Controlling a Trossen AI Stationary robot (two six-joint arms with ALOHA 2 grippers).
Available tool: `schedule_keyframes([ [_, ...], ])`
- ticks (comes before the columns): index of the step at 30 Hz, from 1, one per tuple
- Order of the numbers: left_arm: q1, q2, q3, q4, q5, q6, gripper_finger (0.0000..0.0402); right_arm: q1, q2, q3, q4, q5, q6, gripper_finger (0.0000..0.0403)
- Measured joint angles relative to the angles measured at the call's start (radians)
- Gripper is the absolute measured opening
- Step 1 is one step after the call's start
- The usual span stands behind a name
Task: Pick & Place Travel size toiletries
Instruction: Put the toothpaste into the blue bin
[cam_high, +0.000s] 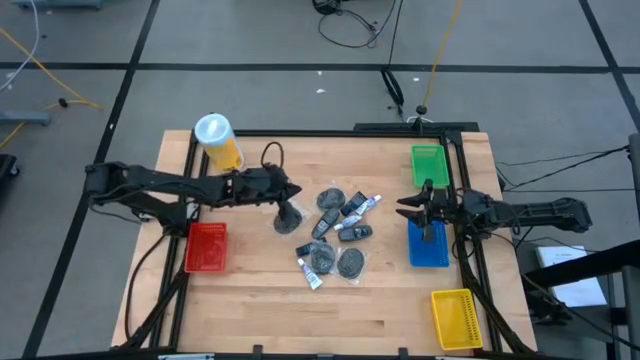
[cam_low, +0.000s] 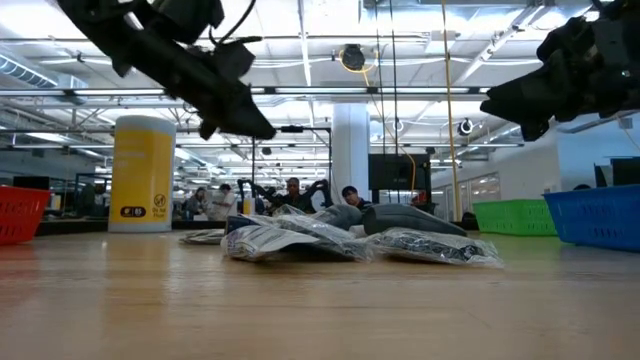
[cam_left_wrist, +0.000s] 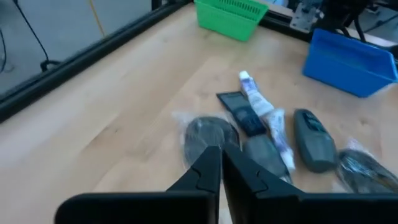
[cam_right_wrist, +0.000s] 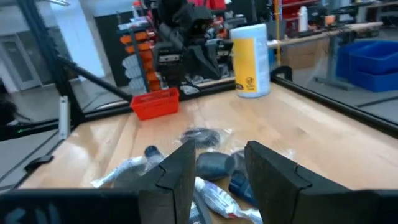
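The travel size toiletries (cam_high: 338, 232) lie in a loose heap at the middle of the table: round dark packets, small dark bottles and thin white-blue tubes. In the left wrist view one round dark packet (cam_left_wrist: 208, 132) rests flat on the wood just beyond my left gripper (cam_left_wrist: 221, 152). That gripper (cam_high: 291, 197) hangs shut above the heap's left edge, with nothing between its fingers. My right gripper (cam_high: 412, 208) waits open near the table's right edge, level and pointing at the heap (cam_right_wrist: 211, 165), and it holds nothing.
A tall yellow canister (cam_high: 218, 142) with a white lid stands at the far left. A red bin (cam_high: 207, 248) sits near the left edge. Along the right edge stand a green bin (cam_high: 430, 162), a blue bin (cam_high: 428, 246) and a yellow bin (cam_high: 456, 318).
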Motion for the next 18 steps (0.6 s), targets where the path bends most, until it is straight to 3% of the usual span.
schedule_keyframes([
  [7,0.014,0.136,0.000,0.188,0.004,0.035,0.0043,-0.011,0.258,0.010,0.181,0.006,0.010,0.0130],
  [15,-0.005,0.184,0.000,0.197,0.002,0.035,0.0037,-0.082,0.619,0.166,0.113,-0.006,0.010,0.0136],
  [18,-0.016,0.184,0.000,0.198,-0.005,0.037,0.0032,-0.135,0.752,0.221,0.100,-0.080,-0.026,0.0161],
])
